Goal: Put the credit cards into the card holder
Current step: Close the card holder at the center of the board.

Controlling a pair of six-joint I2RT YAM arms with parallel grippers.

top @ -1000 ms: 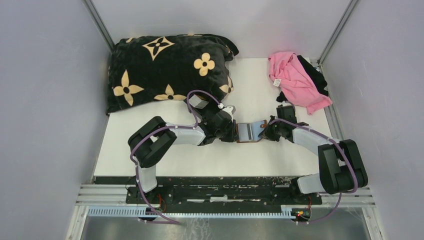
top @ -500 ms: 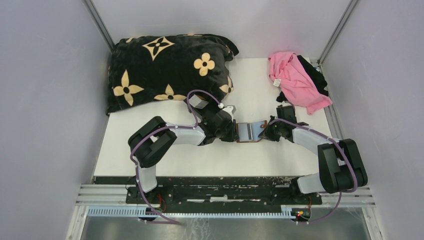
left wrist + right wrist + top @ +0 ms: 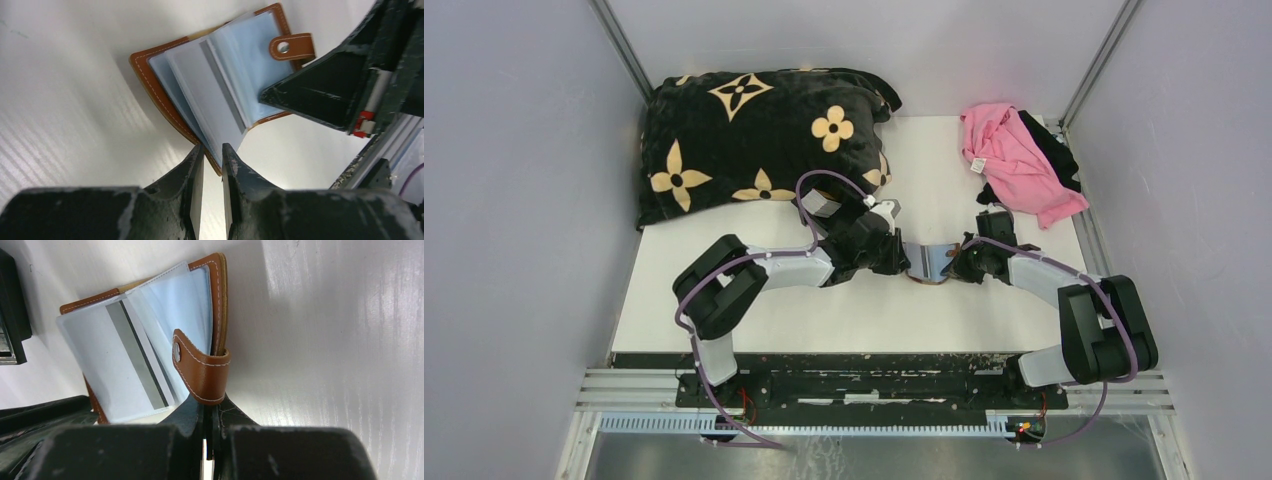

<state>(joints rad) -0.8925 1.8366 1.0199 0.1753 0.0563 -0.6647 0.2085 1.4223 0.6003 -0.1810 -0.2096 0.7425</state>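
Right gripper [image 3: 207, 410] clenched on card holder [image 3: 217, 305] tab edge; left gripper [image 3: 212, 150] barely parted at opposite corner, grasp unclear. Risk: pinch slips, sleeves [image 3: 250, 65] flop shut.

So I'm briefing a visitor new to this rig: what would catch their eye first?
An open brown leather card holder with clear sleeves lies in the middle, the right gripper pinching its snap-tab edge, the left gripper at its opposite side. Behind: a black flower-patterned plush pillow far left, a crumpled pink garment far right.
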